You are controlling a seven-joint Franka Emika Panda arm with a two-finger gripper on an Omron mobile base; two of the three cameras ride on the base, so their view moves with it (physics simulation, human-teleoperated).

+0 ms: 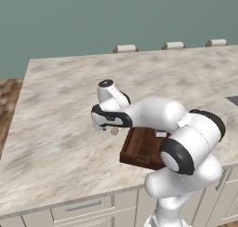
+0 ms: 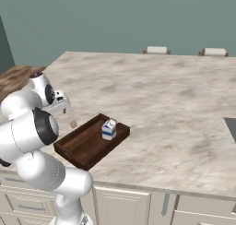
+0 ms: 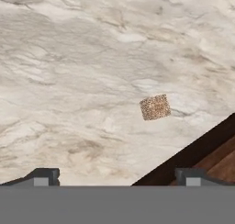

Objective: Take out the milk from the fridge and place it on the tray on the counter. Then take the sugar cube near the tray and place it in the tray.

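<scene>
Gripper point(image 3: 114, 176) is spread wide with nothing in it, hovering over the counter point(image 3: 69, 58); milk carton point(image 2: 109, 129) already stands in the tray point(image 2: 76, 150); we're on the sugar cube point(image 3: 155, 107) just beside the tray; next we'd centre over it and drop down.

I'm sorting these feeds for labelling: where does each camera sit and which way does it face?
Left base view: behind the arm's left, looking down over the counter; white arm covers part of the tray.
Right base view: behind its right; arm at left, milk in tray.
Hand view: looks down along the open claw at the sugar cube.
All share tray and cube.
</scene>
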